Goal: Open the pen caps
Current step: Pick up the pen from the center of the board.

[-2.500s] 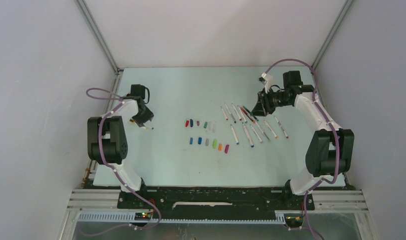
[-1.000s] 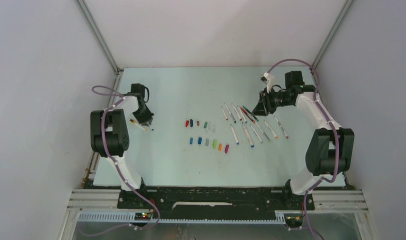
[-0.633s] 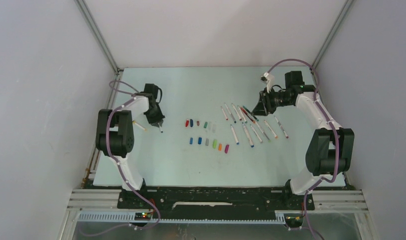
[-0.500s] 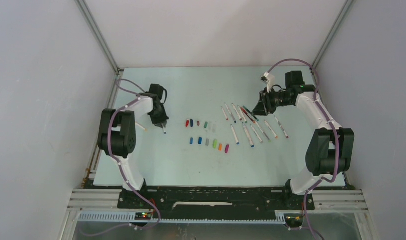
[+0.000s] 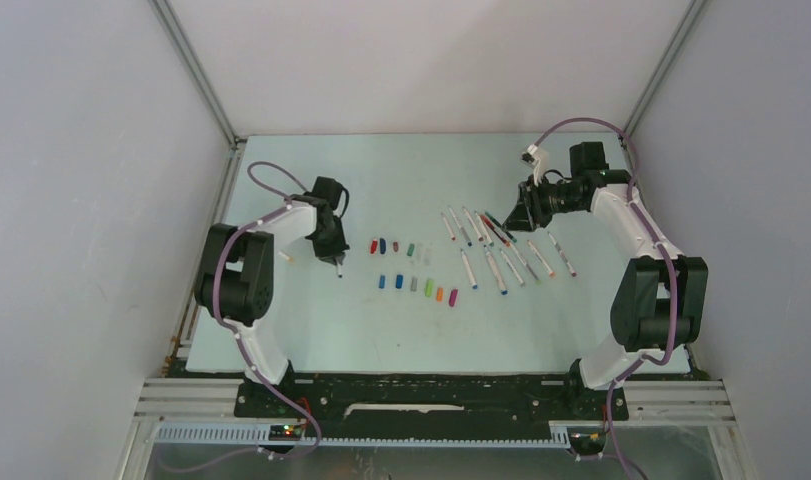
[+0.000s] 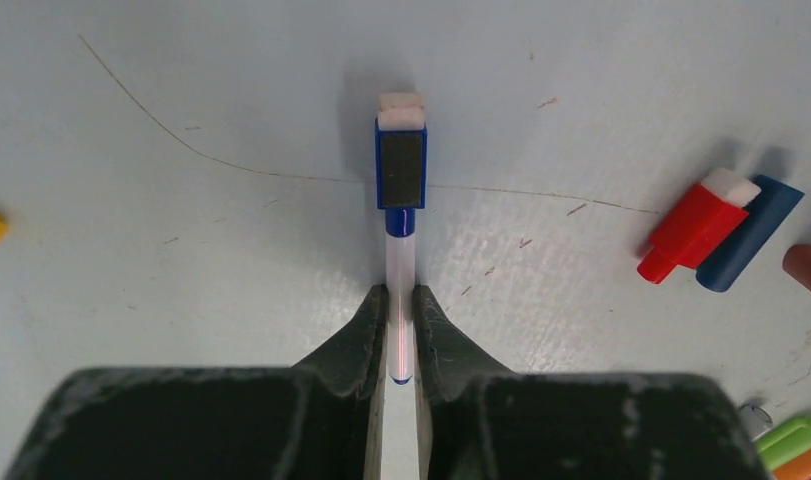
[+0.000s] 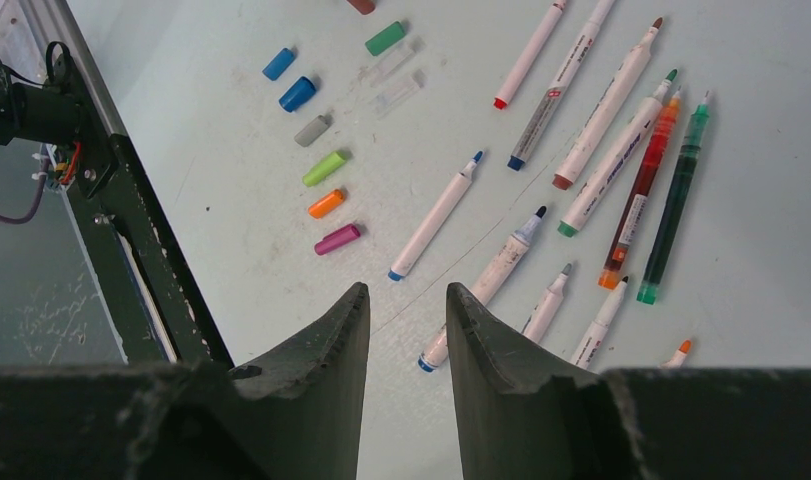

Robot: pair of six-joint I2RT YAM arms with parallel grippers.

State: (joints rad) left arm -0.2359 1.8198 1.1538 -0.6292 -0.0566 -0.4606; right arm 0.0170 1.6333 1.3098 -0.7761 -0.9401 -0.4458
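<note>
The pen caps lie in two rows left of the pens.

Bright diffuse light; soft shadow beyond blue pen cap; mild sheen on table; sharp focus

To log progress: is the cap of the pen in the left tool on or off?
On. The blue cap sits over the pen tip, beyond the left tool.

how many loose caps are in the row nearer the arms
6, left to right: blue cap, second blue cap, grey cap, lime cap, orange cap, magenta cap; none seems hidden.
</note>
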